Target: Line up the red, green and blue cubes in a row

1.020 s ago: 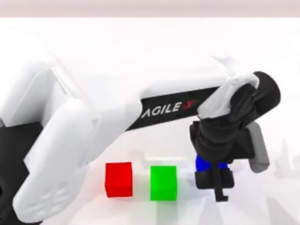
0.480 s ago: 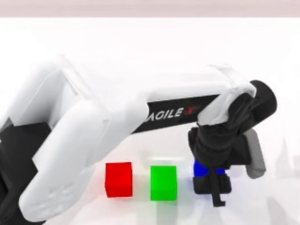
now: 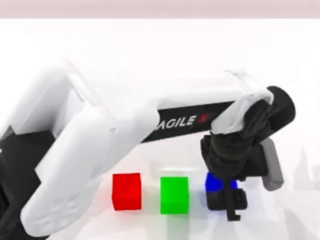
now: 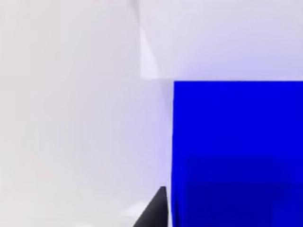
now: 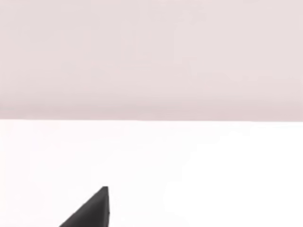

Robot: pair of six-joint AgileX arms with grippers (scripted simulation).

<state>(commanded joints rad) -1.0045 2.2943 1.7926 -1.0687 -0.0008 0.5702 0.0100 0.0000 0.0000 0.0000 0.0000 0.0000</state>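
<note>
Three cubes lie in one row near the table's front edge: the red cube [image 3: 126, 191] on the left, the green cube [image 3: 174, 194] in the middle, the blue cube [image 3: 216, 182] on the right. My left arm reaches across to the right, and my left gripper [image 3: 226, 200] points down over the blue cube, hiding most of it. In the left wrist view the blue cube [image 4: 236, 151] fills one side, with one dark fingertip [image 4: 156, 213] close against its face. My right arm is out of the top view; its wrist view shows only one dark fingertip [image 5: 94, 210] over the bare table.
The white left arm [image 3: 100, 135] spans the table's left and middle, above and behind the red and green cubes. A pale wall [image 5: 151, 56] runs along the table's far edge.
My left gripper has shifted slightly left and towards the front with the blue cube, then nearly stopped. The red and green cubes have not moved.
</note>
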